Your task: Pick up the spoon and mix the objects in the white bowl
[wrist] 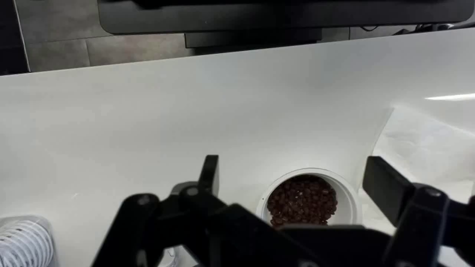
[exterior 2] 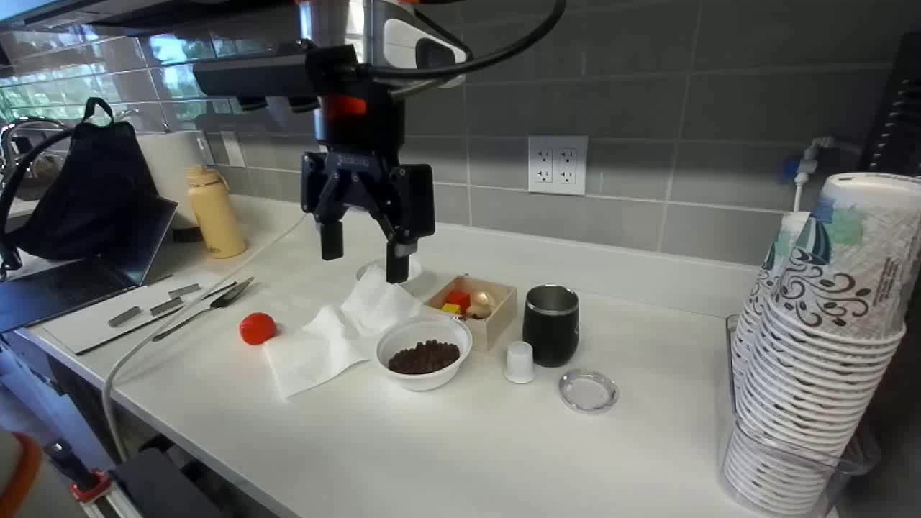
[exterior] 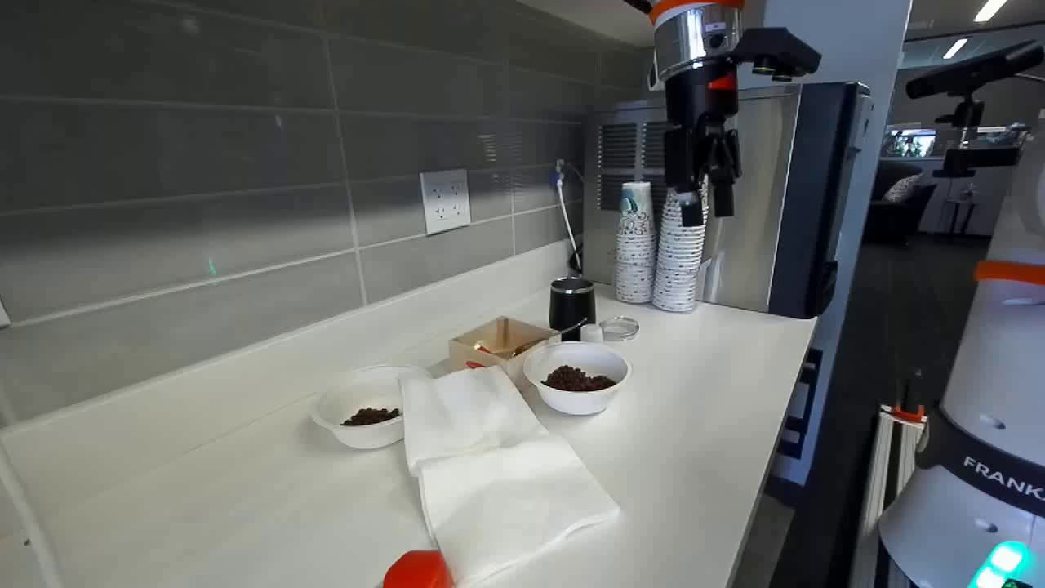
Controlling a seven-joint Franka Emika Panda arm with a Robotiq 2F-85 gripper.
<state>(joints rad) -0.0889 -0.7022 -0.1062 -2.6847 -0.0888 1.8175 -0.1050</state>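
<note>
The larger white bowl stands on the counter and also shows in an exterior view and the wrist view. It holds the heap of reddish-brown pieces, seen closely in the wrist view. The thin spoon leans in the wooden box beside the bowl, its handle sticking out towards the black tumbler. My gripper is open and empty, high above the counter; it also shows in an exterior view. In the wrist view the bowl appears below, between the fingers.
The smaller white bowl with a darker heap stands beside folded white napkins. A black tumbler, small white cup and clear lid are near the box. Cup stacks, a red object and fork-like utensil flank these.
</note>
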